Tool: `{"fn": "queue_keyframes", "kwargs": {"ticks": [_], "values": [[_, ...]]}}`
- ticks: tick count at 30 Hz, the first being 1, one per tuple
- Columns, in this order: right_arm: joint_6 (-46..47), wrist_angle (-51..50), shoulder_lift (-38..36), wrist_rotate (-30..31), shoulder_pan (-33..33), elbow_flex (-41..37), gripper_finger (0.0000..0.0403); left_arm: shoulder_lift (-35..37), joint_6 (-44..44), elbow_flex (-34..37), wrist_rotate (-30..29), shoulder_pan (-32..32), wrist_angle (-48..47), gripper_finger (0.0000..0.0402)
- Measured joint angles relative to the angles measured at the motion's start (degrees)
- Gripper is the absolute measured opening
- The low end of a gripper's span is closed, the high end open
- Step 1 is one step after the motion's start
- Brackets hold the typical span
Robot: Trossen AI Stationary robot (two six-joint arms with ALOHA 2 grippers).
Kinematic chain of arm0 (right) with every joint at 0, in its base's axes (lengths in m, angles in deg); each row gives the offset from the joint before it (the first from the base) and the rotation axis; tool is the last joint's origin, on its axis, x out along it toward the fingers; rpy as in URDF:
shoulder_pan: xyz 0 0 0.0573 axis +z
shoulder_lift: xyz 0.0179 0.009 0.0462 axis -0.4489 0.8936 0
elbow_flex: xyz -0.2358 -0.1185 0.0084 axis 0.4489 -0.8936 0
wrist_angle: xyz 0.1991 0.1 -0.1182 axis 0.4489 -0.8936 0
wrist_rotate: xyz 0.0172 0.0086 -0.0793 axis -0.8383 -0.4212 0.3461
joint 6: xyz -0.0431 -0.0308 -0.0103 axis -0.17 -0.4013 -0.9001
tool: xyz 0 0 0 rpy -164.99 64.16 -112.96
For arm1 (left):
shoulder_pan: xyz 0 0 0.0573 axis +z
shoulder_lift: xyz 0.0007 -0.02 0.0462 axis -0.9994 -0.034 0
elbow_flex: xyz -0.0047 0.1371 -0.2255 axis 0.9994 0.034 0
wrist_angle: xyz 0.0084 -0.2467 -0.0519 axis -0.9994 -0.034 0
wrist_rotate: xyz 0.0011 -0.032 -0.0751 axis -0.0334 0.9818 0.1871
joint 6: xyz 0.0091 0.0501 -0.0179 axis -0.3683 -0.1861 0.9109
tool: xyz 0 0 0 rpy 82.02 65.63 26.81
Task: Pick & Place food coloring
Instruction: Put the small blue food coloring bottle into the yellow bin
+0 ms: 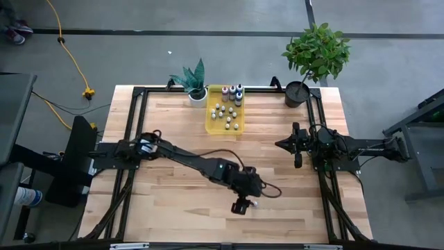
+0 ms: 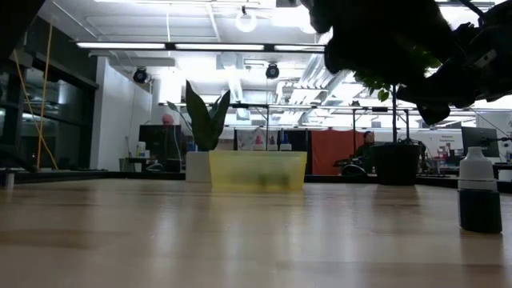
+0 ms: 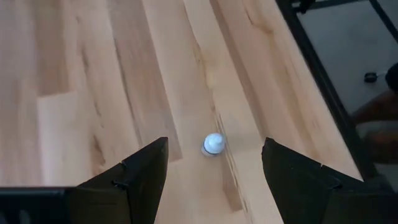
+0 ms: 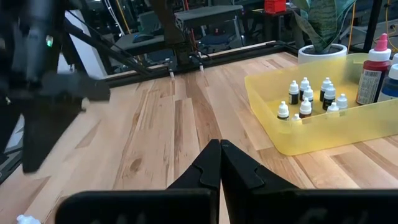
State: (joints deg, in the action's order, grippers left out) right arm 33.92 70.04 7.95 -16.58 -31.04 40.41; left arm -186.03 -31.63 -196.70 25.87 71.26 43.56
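Note:
One small food coloring bottle (image 3: 213,144), white-capped with a dark body (image 2: 480,194), stands upright on its base on the bare wood near the table's front edge. My left gripper (image 1: 241,206) hangs above it, slanting down, open, with a finger on either side and clear of it. Several more food coloring bottles (image 1: 227,111) stand in the translucent yellow tray (image 1: 210,119) at the far middle. My right gripper (image 1: 297,147) waits at the table's right side, shut and holding nothing (image 4: 219,158).
A snake plant in a white pot (image 1: 196,85) stands left of the tray, and a leafy plant in a black pot (image 1: 298,92) at the far right. Black frame rails (image 1: 132,139) run along the table's left and right sides. Bare wood lies around the lone bottle.

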Motion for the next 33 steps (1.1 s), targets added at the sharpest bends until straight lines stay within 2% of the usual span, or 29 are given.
{"fn": "queue_keyframes", "kwargs": {"ticks": [12,33], "values": [[0.0,0.0,0.0,0.0,0.0,0.0,0.0000,-5.8,0.0,0.0,-1.2,-1.8,3.1,0.0247],[0.0,0.0,0.0,0.0,0.0,0.0,0.0000,-8.0,-2.7,-0.1,-3.8,-2.8,8.1,0.0247]]}}
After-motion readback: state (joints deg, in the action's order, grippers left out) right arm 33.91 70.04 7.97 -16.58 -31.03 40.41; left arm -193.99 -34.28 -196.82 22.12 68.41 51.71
